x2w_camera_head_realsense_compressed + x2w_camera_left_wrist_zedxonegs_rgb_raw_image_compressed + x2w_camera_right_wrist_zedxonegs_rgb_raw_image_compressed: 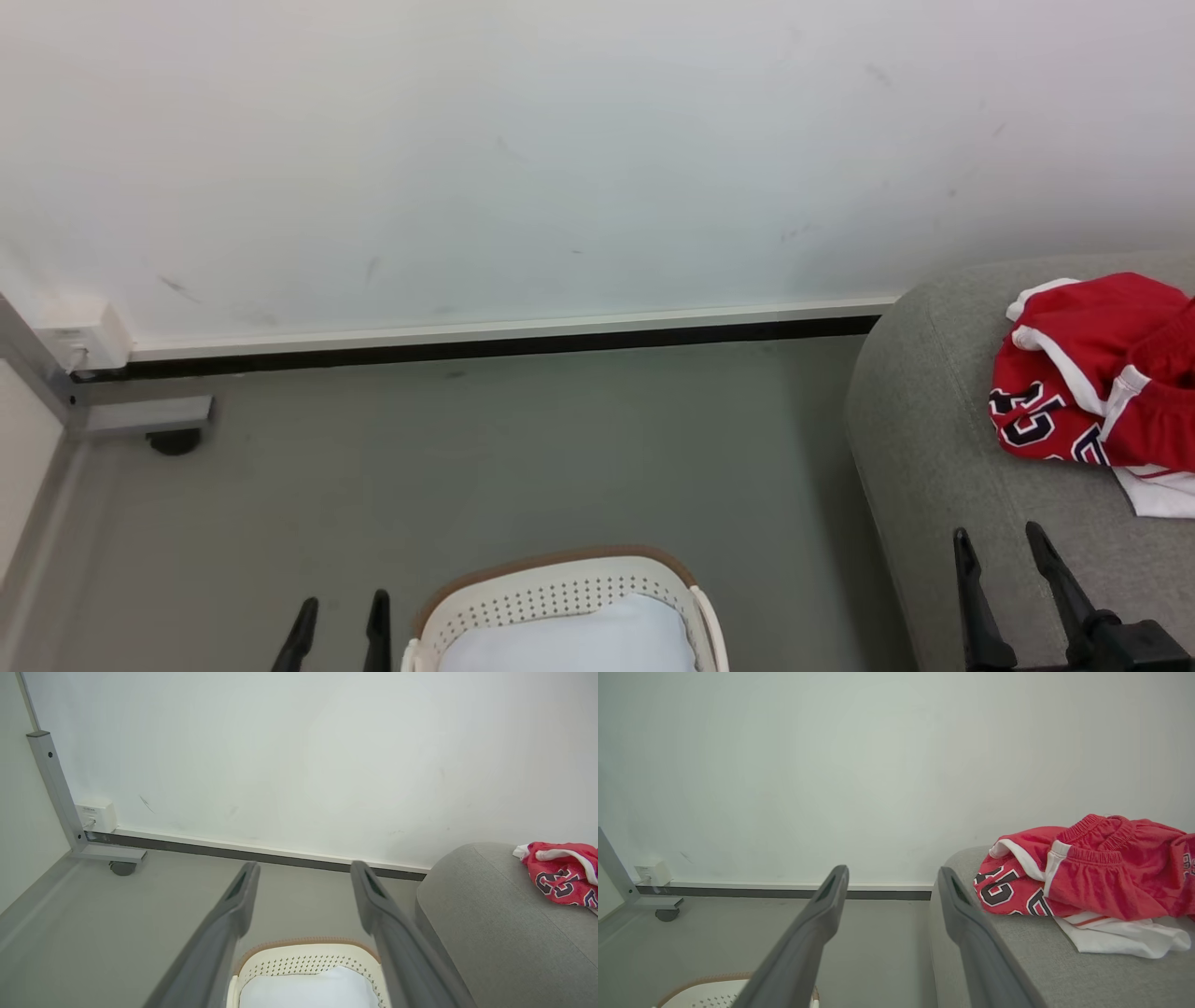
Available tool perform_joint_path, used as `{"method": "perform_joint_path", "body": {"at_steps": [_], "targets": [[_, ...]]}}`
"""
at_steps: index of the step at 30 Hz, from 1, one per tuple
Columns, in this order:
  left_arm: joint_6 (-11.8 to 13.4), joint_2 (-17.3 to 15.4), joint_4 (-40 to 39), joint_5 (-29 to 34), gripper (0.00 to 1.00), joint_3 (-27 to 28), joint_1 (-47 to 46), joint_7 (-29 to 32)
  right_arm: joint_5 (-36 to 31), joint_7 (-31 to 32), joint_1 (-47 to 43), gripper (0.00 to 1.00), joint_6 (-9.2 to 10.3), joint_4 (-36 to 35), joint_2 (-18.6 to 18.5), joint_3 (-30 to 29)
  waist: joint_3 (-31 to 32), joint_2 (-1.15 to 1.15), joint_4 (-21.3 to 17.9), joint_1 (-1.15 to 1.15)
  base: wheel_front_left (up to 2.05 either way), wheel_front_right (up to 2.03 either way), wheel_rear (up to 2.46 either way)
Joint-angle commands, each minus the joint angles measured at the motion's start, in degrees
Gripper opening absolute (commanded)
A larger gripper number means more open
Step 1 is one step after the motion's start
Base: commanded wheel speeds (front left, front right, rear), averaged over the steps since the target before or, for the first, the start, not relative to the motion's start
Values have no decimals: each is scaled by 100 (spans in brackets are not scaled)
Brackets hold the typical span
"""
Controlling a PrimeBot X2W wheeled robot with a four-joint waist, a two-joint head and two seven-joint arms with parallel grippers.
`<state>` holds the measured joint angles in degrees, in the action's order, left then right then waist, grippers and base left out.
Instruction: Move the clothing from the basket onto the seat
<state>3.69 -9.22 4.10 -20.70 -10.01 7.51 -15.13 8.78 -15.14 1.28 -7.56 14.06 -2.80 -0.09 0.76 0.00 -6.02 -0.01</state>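
Clothing (1092,373) sits heaped on the seat (934,448) at three o'clock; left hand (343,602) and right hand (999,534) hang empty, spread apart. A stray brush could drag the slick fabric off.

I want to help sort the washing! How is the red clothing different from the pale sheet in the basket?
Colour: the clothing is red with white trim and dark numbers; the sheet is plain bluish-white.
Place: the clothing lies on the grey sofa; the sheet lies in the basket.
Shape: the clothing is crumpled in a heap; the sheet looks smooth.
Both are soft cloth.
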Motion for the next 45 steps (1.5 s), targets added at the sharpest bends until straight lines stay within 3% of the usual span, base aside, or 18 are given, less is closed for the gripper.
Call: {"method": "perform_joint_path", "body": {"at_steps": [1,13,27,28,34,45], "targets": [[-57,37,33,121,100,64,69,-2,-27,1,-84,100,15,24,-21,9,42,0,55,1,0,0,0],[-532,368,275,495,100,593,21,-2,72,1,-169,100,15,56,-19,151,68,0,57,1,0,0,0],[-848,553,446,639,100,862,-58,-2,76,0,-166,100,14,63,-18,108,70,0,-171,1,0,0,0],[-849,552,444,630,0,847,-24,0,87,0,-118,0,1,65,0,129,69,0,-172,1,0,0,0],[-855,599,717,541,0,811,0,41,182,29,-194,0,0,302,44,140,72,0,-171,1,0,0,0],[-832,602,713,-509,0,943,-216,342,1296,325,-62,0,1,276,35,23,62,0,-108,1,0,0,0]]}}
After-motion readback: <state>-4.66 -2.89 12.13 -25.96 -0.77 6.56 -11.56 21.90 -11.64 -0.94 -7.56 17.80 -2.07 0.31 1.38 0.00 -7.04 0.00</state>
